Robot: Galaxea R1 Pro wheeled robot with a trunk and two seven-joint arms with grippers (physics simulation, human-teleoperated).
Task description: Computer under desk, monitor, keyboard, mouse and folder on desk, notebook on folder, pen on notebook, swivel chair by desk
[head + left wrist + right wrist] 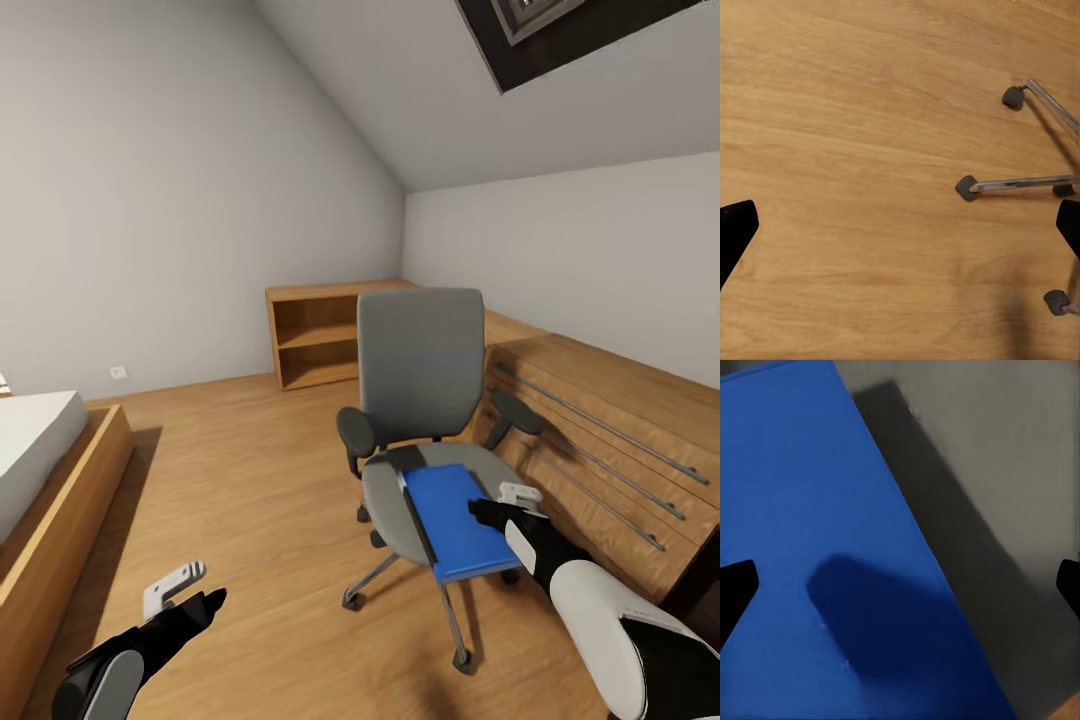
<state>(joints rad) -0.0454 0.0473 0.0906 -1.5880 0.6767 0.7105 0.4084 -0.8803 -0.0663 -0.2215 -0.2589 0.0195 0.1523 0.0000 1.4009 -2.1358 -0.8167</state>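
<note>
Head view has the right gripper (pixel 503 504) hanging wide open and empty right over the blue folder (pixel 455 520) lying on the swivel chair (pixel 420 400) seat, probably lining up a grab, while the left gripper (pixel 190 590), also open, idles over the floor (pixel 250 480).

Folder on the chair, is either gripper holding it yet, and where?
No. The right gripper hovers open above the folder; the left gripper is open over the floor. Nothing is held.
</note>
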